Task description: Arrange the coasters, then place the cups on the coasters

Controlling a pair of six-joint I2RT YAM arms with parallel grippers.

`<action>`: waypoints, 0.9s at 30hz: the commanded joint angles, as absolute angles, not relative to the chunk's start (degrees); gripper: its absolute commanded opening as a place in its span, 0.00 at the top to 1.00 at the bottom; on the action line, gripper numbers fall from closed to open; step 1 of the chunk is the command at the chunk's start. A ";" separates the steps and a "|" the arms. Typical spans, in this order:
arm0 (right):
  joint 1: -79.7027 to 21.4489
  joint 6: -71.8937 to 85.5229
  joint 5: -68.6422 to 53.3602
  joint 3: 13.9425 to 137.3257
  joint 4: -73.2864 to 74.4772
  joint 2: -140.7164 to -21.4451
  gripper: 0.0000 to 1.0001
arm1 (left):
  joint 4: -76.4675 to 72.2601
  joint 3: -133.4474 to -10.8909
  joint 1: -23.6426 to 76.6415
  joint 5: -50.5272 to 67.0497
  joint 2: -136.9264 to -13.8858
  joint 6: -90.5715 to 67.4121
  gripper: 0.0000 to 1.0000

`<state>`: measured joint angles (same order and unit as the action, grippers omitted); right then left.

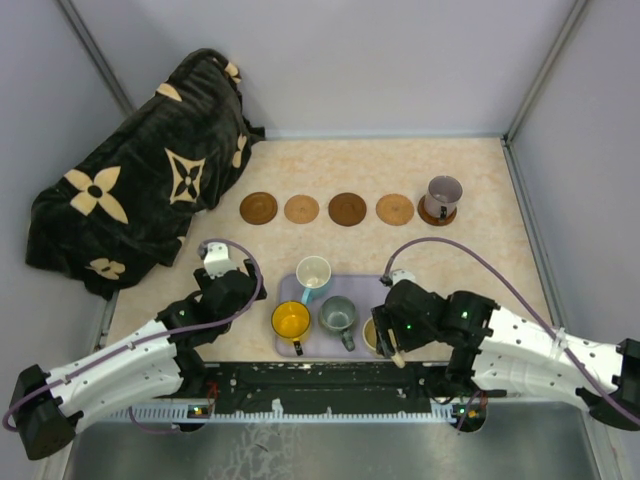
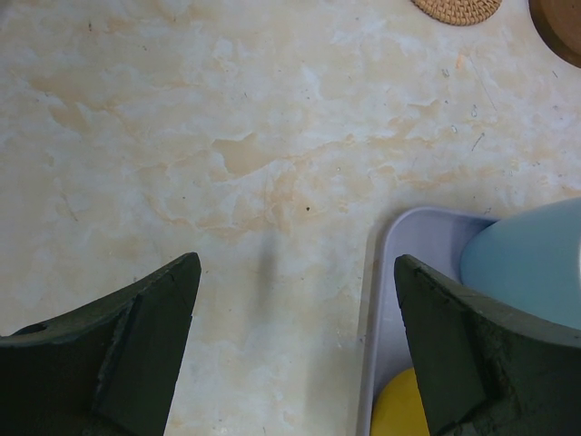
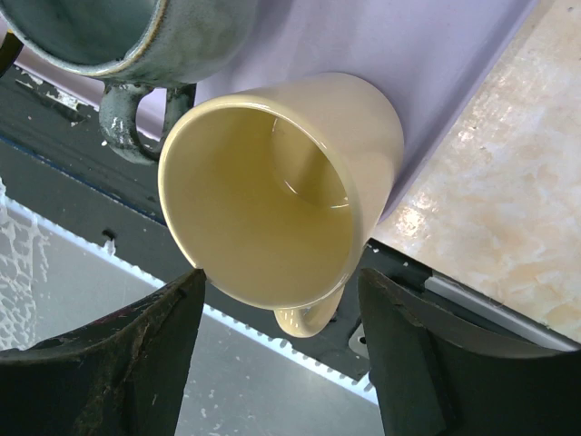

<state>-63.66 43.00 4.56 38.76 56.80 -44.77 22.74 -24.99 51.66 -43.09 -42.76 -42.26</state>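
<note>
Four bare brown coasters (image 1: 258,208) (image 1: 301,209) (image 1: 348,209) (image 1: 395,209) lie in a row. A fifth coaster (image 1: 437,217) carries the purple-grey cup (image 1: 444,192). The lavender tray (image 1: 360,285) holds the white-and-blue cup (image 1: 313,272), yellow-orange cup (image 1: 291,321), grey-green cup (image 1: 338,315) and cream-yellow cup (image 3: 272,191). My right gripper (image 3: 280,275) straddles the cream cup's near rim and handle, its fingers close on each side, open. The cup still sits on the tray. My left gripper (image 2: 295,263) hangs open over bare table just left of the tray (image 2: 408,236).
A black blanket with tan flowers (image 1: 140,200) is heaped at the back left. Grey walls close in the table on three sides. A black rail (image 1: 330,385) runs along the near edge, right in front of the tray.
</note>
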 commanded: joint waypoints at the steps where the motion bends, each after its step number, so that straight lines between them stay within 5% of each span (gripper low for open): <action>1: -64.07 41.79 7.23 37.99 56.60 -46.93 0.32 | 22.26 -24.84 51.80 -44.42 -42.55 -42.86 0.06; 13: -64.07 42.10 8.02 40.67 58.96 -42.85 0.22 | 20.86 -24.50 51.82 -44.30 -43.38 -42.52 0.07; 27: -64.09 40.65 6.79 38.53 58.36 -50.03 0.31 | 21.97 -24.01 51.82 -44.99 -42.36 -43.33 0.07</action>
<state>-63.75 41.52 5.89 38.72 58.70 -48.58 21.89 -24.71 51.66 -43.66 -43.24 -42.65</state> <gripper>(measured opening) 0.708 0.935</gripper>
